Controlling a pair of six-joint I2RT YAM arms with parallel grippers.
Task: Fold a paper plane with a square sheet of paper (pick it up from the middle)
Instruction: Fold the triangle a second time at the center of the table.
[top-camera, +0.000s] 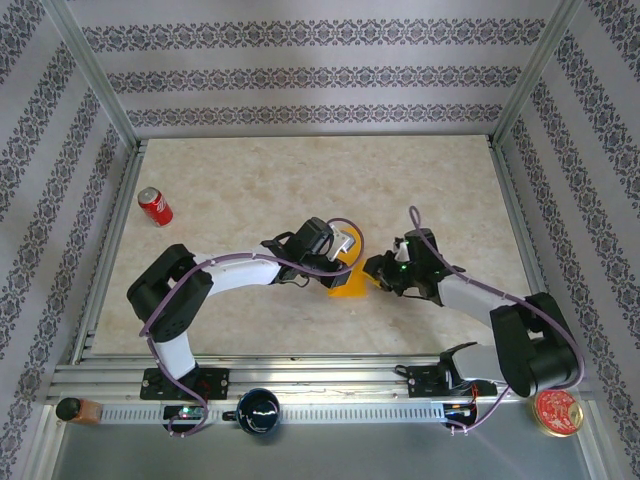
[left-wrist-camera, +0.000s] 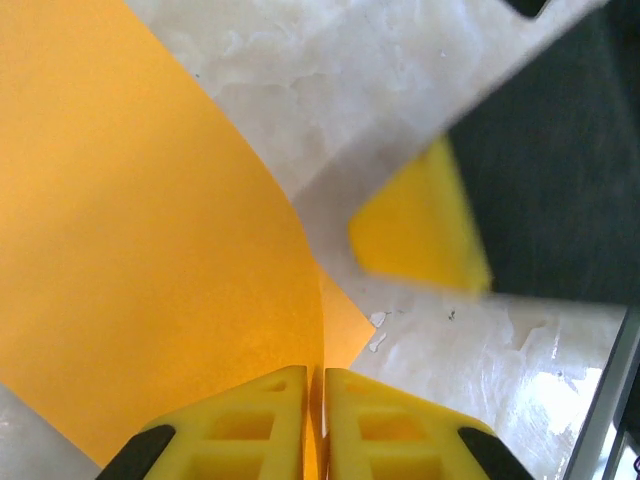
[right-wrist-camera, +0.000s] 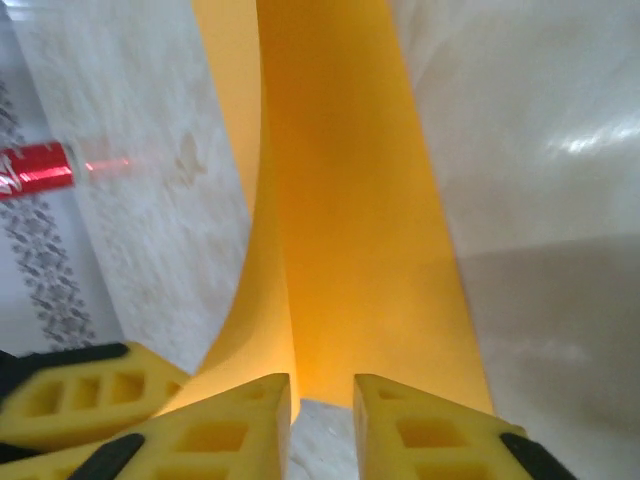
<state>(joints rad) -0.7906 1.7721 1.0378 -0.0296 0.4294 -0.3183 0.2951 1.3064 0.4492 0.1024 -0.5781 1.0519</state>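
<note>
Left gripper (left-wrist-camera: 315, 372), jaws together, clamps the thin orange-yellow curled paper sheet (left-wrist-camera: 150, 250); right gripper (right-wrist-camera: 321, 384), narrowly parted, has it just ahead.

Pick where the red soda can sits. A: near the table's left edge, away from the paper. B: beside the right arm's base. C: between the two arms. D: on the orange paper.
A: the red soda can sits off to the left, far from the orange paper.

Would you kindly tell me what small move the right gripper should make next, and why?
Probably ease the right gripper forward and close it on the paper: its jaws stand apart just short of the paper's near edge, while the left gripper pinches it.
</note>
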